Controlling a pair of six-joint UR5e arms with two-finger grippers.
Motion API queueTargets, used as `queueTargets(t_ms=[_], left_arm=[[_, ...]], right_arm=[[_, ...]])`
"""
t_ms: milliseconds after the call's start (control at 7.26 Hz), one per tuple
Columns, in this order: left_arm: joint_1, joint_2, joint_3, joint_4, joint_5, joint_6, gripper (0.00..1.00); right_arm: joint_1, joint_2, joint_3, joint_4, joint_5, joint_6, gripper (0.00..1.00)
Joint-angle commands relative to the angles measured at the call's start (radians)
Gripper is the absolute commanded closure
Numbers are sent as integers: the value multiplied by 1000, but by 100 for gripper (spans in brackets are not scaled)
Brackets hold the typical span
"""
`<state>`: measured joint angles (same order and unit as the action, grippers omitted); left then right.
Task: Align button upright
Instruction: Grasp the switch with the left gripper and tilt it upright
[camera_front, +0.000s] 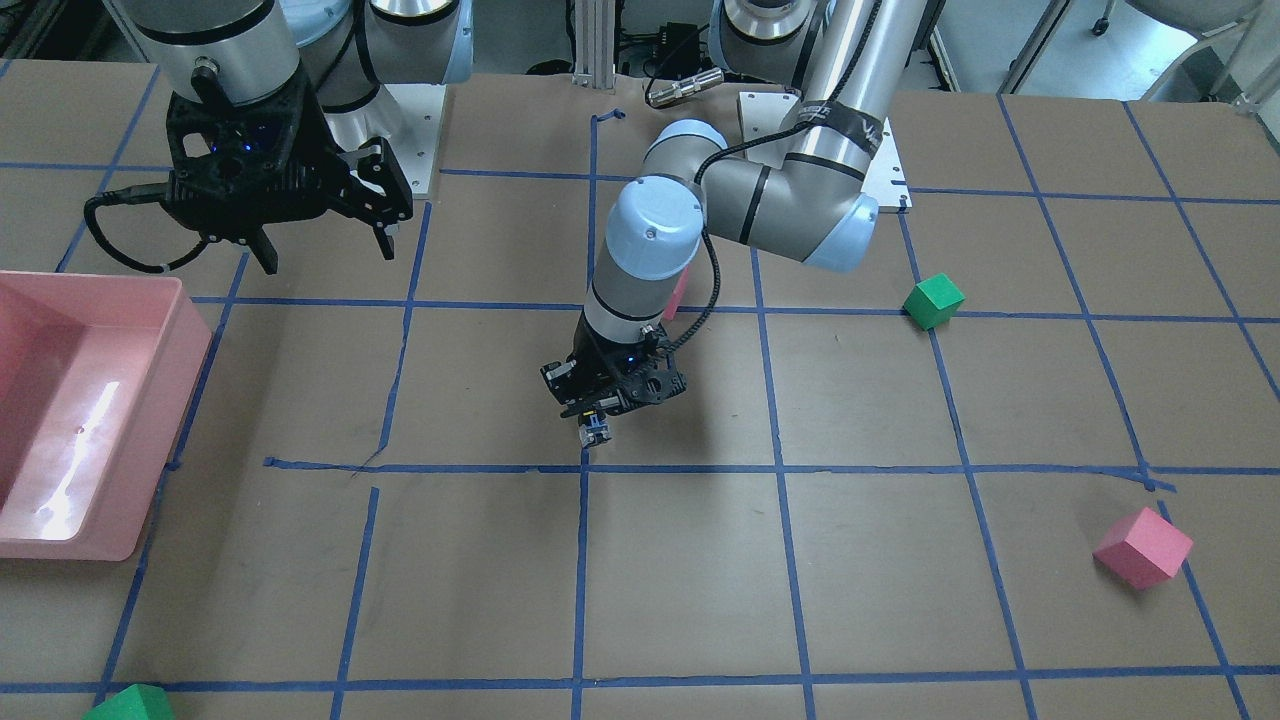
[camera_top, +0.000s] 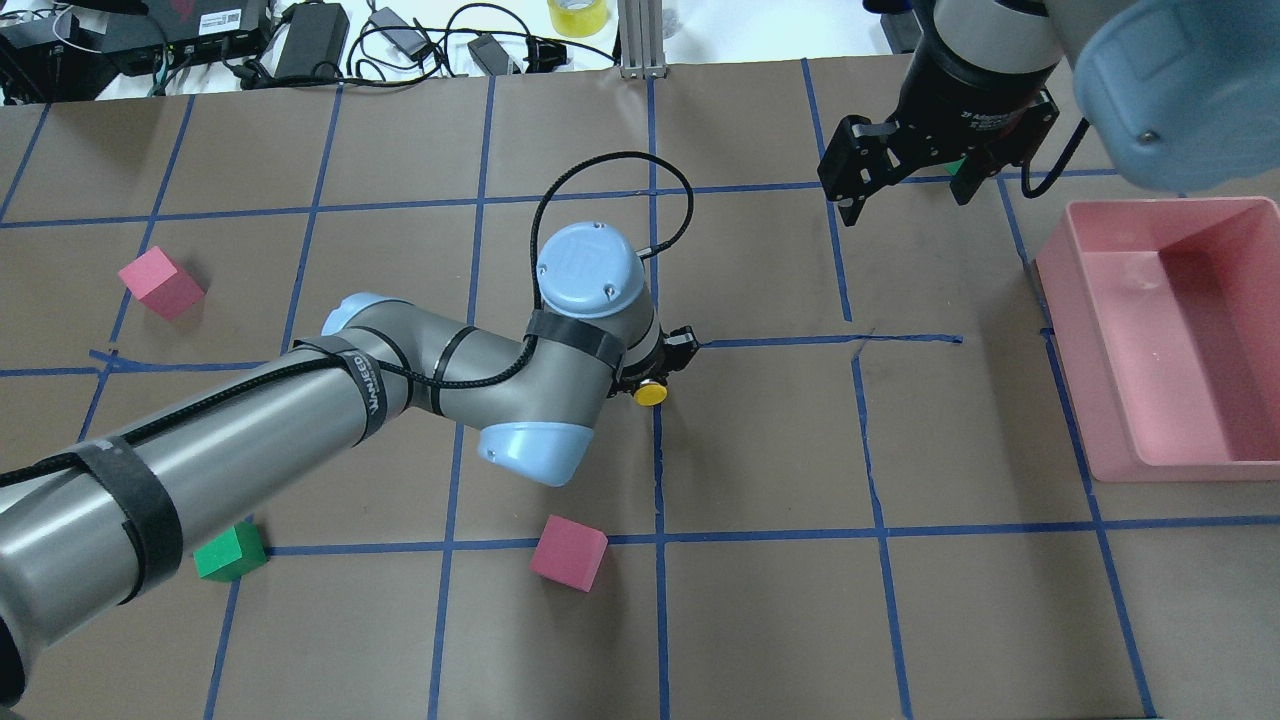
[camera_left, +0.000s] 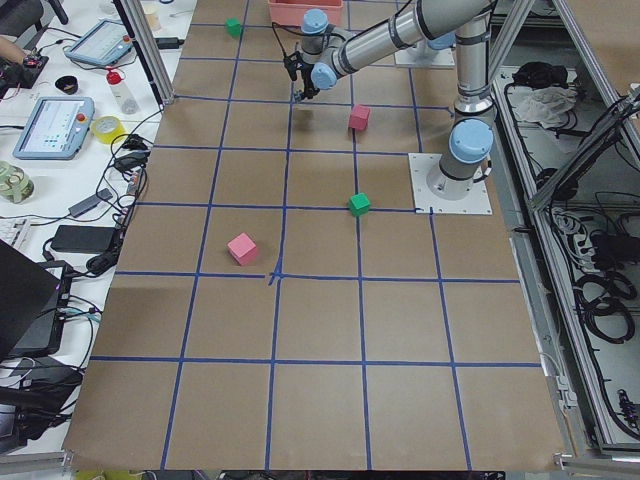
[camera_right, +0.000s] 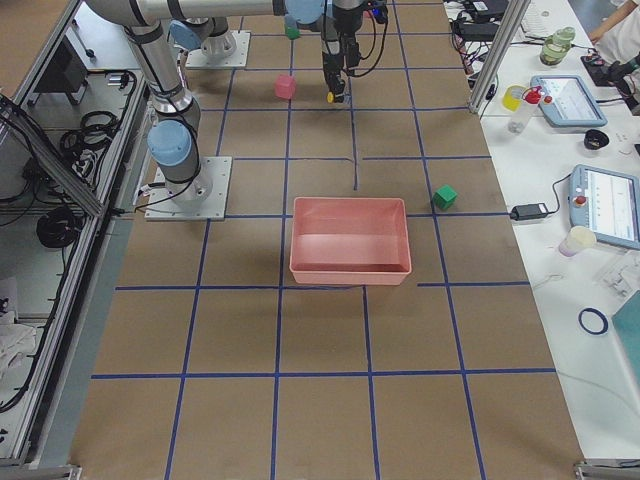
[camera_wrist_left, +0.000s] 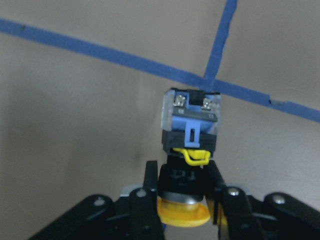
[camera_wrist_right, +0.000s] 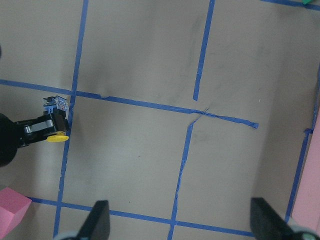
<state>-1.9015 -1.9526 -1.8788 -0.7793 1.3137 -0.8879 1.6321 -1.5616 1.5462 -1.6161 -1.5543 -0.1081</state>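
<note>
My left gripper (camera_wrist_left: 184, 176) is shut on the button (camera_wrist_left: 190, 130), with its fingers on the black collar. The yellow cap points to one side and the grey base block to the other. The button (camera_top: 650, 394) sits under the left wrist near the table's middle, and its base (camera_front: 596, 432) is just above the paper. I cannot tell if it touches. My right gripper (camera_top: 905, 195) is open and empty, held high near the pink bin. The button also shows at the left of the right wrist view (camera_wrist_right: 56, 137).
A pink bin (camera_top: 1060, 300) stands on the robot's right. Pink cubes (camera_top: 160, 283) (camera_top: 568, 552) and a green cube (camera_top: 230, 552) lie on the left half. Another green cube (camera_front: 130, 705) lies at the far edge near the bin. Blue tape lines grid the brown paper.
</note>
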Motion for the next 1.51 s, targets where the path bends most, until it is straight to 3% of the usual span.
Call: queueTargets(t_ms=[0, 138, 413, 551, 826, 1101, 1377], left_arm=[[129, 6, 10, -70, -344, -234, 100], [163, 3, -3, -90, -495, -303, 100], [209, -15, -49, -98, -566, -341, 100], [237, -16, -69, -110, -661, -335, 100], [263, -22, -101, -124, -714, -326, 100], [347, -22, -111, -190, -826, -307, 100], [352, -46, -112, -294, -830, -233, 100]], right_arm=[[0, 0, 0, 1, 0, -2, 0], [-1, 0, 0, 2, 0, -2, 0], [0, -2, 0, 2, 0, -1, 0], [0, -2, 0, 2, 2, -2, 0], [0, -5, 17, 1, 6, -4, 0], [0, -6, 21, 1, 6, -4, 0], [0, -6, 21, 1, 5, -4, 0]])
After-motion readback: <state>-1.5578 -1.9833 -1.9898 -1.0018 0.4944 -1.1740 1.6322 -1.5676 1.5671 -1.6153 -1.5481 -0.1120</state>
